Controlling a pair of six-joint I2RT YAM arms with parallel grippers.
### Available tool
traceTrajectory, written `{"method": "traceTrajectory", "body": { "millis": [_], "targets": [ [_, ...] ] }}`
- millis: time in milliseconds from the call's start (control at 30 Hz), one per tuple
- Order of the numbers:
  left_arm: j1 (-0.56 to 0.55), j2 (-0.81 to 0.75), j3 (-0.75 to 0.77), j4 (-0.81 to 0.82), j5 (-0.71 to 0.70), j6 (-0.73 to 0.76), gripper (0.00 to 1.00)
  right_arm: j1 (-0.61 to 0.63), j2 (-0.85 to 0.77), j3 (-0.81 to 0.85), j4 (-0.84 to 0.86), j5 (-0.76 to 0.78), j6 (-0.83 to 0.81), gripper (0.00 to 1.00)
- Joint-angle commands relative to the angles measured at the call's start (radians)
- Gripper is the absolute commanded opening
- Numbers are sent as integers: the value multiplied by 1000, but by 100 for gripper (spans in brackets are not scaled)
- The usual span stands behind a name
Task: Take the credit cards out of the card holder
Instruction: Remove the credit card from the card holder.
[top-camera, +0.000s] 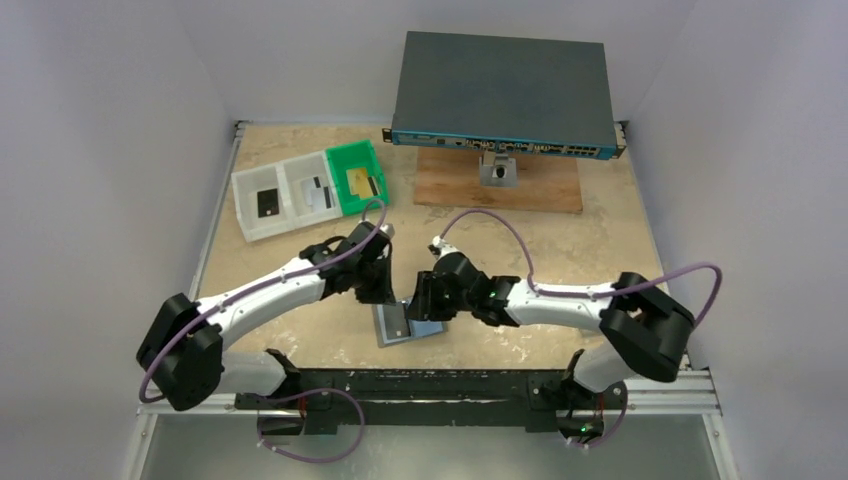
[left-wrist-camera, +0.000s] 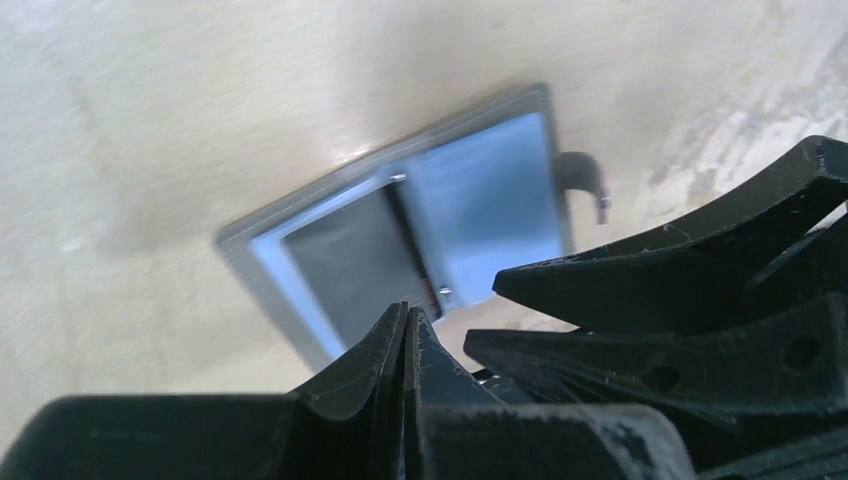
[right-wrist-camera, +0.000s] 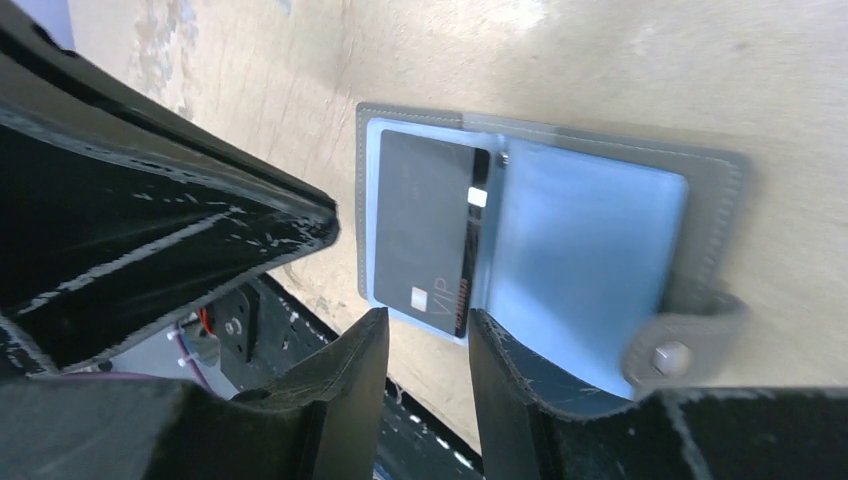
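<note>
The card holder (top-camera: 404, 326) lies open and flat near the table's front edge, with bluish clear pockets (right-wrist-camera: 590, 240) inside. A black credit card (right-wrist-camera: 425, 230) marked VIP sits in its left pocket and also shows in the left wrist view (left-wrist-camera: 350, 260). The strap with its stud (right-wrist-camera: 672, 352) sticks out at one side. My left gripper (left-wrist-camera: 408, 315) is shut and empty, its tip just above the holder's (left-wrist-camera: 480, 190) edge. My right gripper (right-wrist-camera: 425, 322) is open, with one finger beside the card's edge and the other over the empty pocket. Both grippers meet over the holder, the left (top-camera: 385, 288) and the right (top-camera: 425, 300).
A white tray (top-camera: 285, 195) and a green tray (top-camera: 357, 172) at the back left hold a black card (top-camera: 267, 203), a silver card (top-camera: 318, 193) and a gold card (top-camera: 360, 182). A large dark box with ports (top-camera: 500, 90) stands on a wooden board (top-camera: 500, 185) at the back.
</note>
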Motion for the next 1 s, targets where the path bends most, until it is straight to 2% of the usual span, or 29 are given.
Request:
{"method": "traceTrajectory", "body": {
  "millis": [0,200,467,967],
  "targets": [
    [43,-82,-100,-63,-56,-28,1,18,97,76,95,-71,-16,34],
    [77,-85,-173,18,3,-29,0,18,203,122,101,-75,-16,31],
    [80,24,-183,118,57,-36,0,18,233,109,103,-50,-17,31],
    [80,119,-158,77,-5,-41,0,12,211,46,141,-53,15,35]
  ]
}}
